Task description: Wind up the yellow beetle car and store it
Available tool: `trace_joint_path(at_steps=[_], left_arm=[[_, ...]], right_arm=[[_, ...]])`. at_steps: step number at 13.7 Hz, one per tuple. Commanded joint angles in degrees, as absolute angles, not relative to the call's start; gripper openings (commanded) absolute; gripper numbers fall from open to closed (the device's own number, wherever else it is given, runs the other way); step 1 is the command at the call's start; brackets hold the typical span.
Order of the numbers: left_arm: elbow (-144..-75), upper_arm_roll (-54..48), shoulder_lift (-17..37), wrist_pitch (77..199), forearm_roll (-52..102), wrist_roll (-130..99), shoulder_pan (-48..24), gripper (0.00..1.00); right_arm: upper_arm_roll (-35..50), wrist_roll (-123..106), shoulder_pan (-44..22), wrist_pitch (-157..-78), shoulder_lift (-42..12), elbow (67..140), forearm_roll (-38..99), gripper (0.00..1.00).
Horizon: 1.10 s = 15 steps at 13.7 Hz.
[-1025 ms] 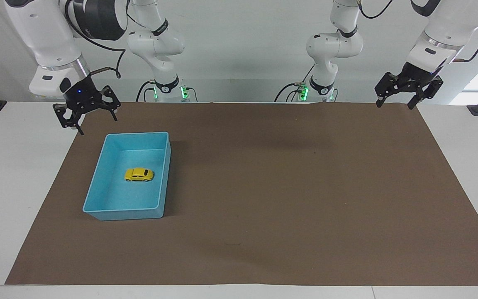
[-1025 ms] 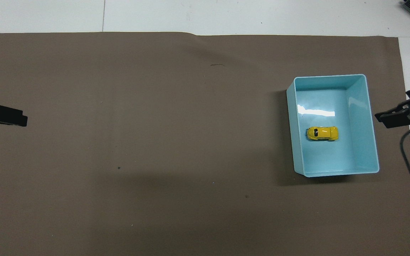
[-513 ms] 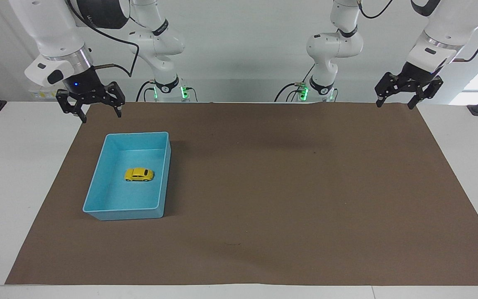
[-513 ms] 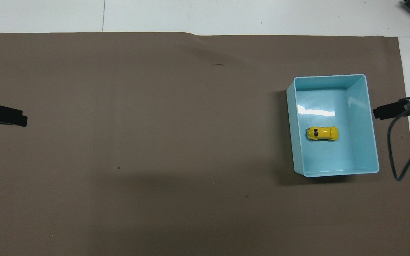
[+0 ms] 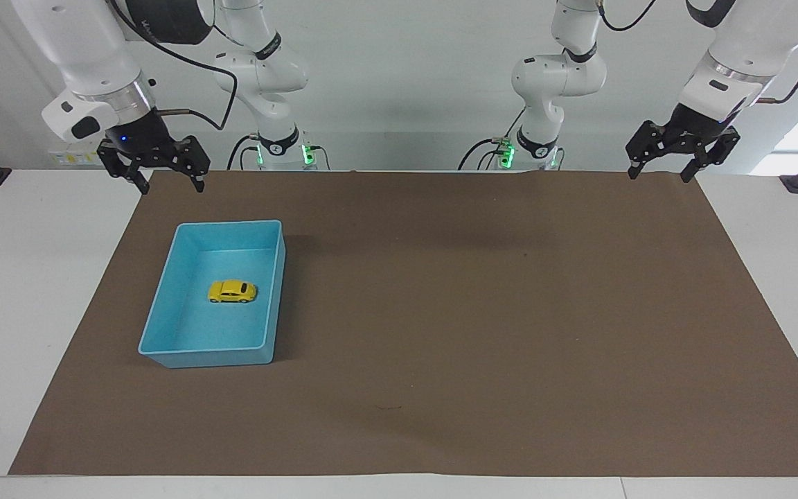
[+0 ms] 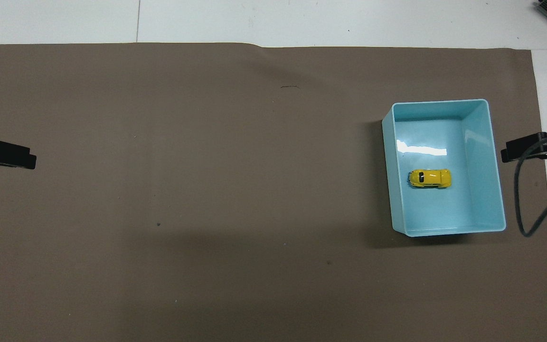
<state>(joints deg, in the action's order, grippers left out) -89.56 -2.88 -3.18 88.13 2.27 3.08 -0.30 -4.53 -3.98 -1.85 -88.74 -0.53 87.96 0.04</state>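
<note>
- Above the mat: left pincer point(image 5: 662, 172), raised high at the left arm's end of the desk point(image 5: 32, 291). Fingers spread wide, holding nothing. Seen only as a dark tip point(image 6: 3, 154) at the overhead view's edge.
- Also above the mat: right pincer point(image 5: 167, 181), raised high at the right arm's end. Fingers spread wide, holding nothing. Shown overhead as a dark tip point(image 6: 523, 149) beside the bin's outer wall, with a grey cable looping down from it.
- Under everything: brown mat point(image 5: 482, 312), covering most of the white desk, flat, with a few small specks.
- Toward the right arm's end: blue bin point(image 5: 163, 305), rectangular, open-topped, sitting on the mat with its long sides running away from the robots. Same bin point(image 6: 489, 161) in the overhead view, with a bright glare strip on its floor.
- Inside the bin, near the middle of its floor: car point(image 5: 232, 292), tiny, yellow, rounded, upright on its wheels, lying crosswise to the bin's long sides. Touched by neither pincer. Same car point(image 6: 429, 178) overhead, dark window visible, clear of all four walls.
- Farthest out: bare mat, then a strip of white desk.
</note>
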Motion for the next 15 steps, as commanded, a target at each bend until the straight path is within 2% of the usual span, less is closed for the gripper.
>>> trace_joint_path(at_steps=[1, 15], left_arm=[[-89.38, -2.46, -3.78, 87.36, 1.67, 3.16, -0.79, 1.0], [-89.38, -2.46, -3.78, 87.36, 1.67, 3.16, -0.79, 1.0]], right_arm=[[-4.66, -2.9, -1.41, -86.4, -1.05, 86.31, 0.62, 1.0], [-4.74, -2.99, -1.14, -86.75, -0.79, 84.64, -0.53, 1.0]])
